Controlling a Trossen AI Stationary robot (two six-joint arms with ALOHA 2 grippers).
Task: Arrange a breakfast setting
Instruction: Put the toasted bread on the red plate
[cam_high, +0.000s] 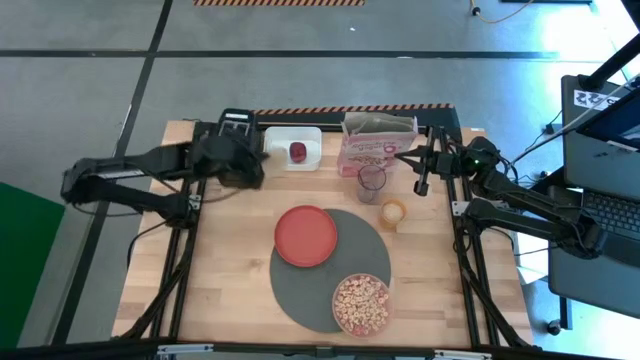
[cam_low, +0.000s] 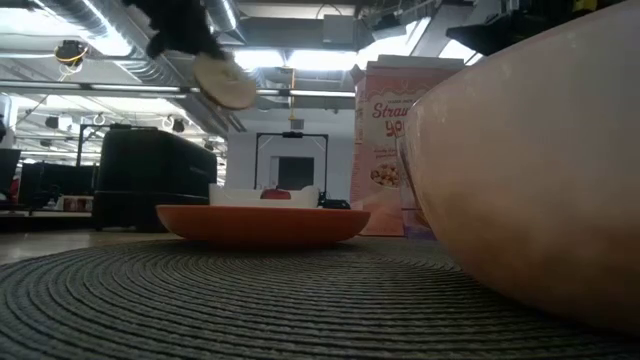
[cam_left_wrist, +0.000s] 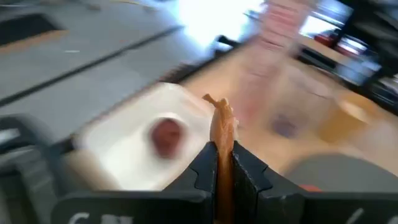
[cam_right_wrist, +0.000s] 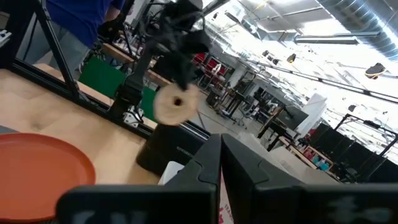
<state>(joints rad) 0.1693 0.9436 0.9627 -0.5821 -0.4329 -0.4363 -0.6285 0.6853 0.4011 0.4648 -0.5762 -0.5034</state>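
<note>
I am watching the left gripper clamping the round toast edge-on between its two fingers, holding it up in the air above the back left part of the table, just beside the black toaster and the white tub. From table height the toast is hanging high over the scene, well above the red plate, and the right wrist camera is catching it as a pale disc under the left arm. The dark-red fruit piece is lying inside the white tub. The red plate is sitting on the upper left part of the round dark-grey mat, and the pink bowl, filled with cereal, is resting at the mat's lower right edge. The pink cereal box is standing at the back of the table with a clear cup just in front of it and a small jar near the mat's upper right rim. The right gripper is waiting at the back right, beside the cereal box, its fingers pressed together with nothing between them. I cannot make out the gold spoon in any view.
</note>
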